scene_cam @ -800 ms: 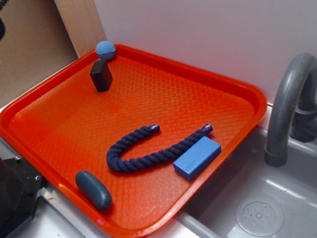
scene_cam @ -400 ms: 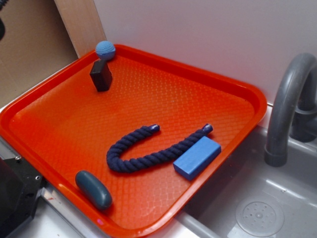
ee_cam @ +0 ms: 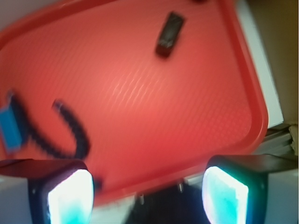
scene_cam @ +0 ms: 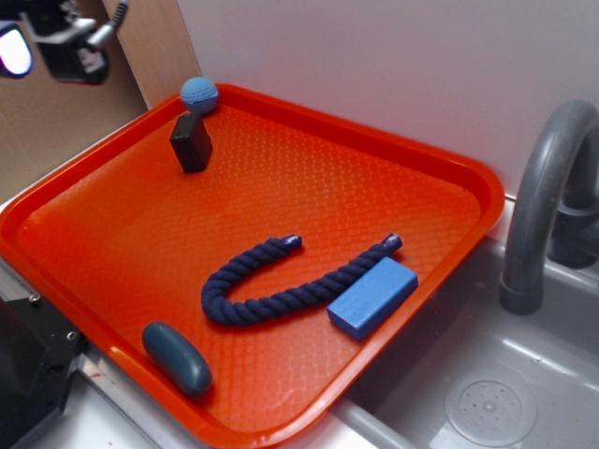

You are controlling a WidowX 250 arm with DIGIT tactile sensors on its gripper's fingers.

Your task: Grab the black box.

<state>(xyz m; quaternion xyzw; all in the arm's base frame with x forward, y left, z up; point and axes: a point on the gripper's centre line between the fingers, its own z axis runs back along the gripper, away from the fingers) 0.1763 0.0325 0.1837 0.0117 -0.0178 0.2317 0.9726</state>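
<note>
The black box [scene_cam: 191, 142] stands upright in the far left corner of the orange tray [scene_cam: 374, 159], just in front of the light-blue ball [scene_cam: 199, 94]. In the wrist view the black box [ee_cam: 169, 34] appears small and blurred near the top, far from the fingers. My gripper [scene_cam: 42, 51] hangs high at the top left, outside the tray's left rim and well above and left of the box. It is open: the two pads [ee_cam: 70, 198] stand wide apart around my gripper [ee_cam: 147, 196] with nothing between them.
On the tray lie a dark blue rope [scene_cam: 281, 281], a bright blue block [scene_cam: 372, 296] and a grey-blue oval pebble [scene_cam: 177, 356]. A grey faucet [scene_cam: 552, 196] and sink drain [scene_cam: 490, 409] are at the right. A wooden board [scene_cam: 150, 42] stands behind the ball.
My gripper has come into the exterior view at the top left, where only a sliver showed before. Nothing on the tray has moved.
</note>
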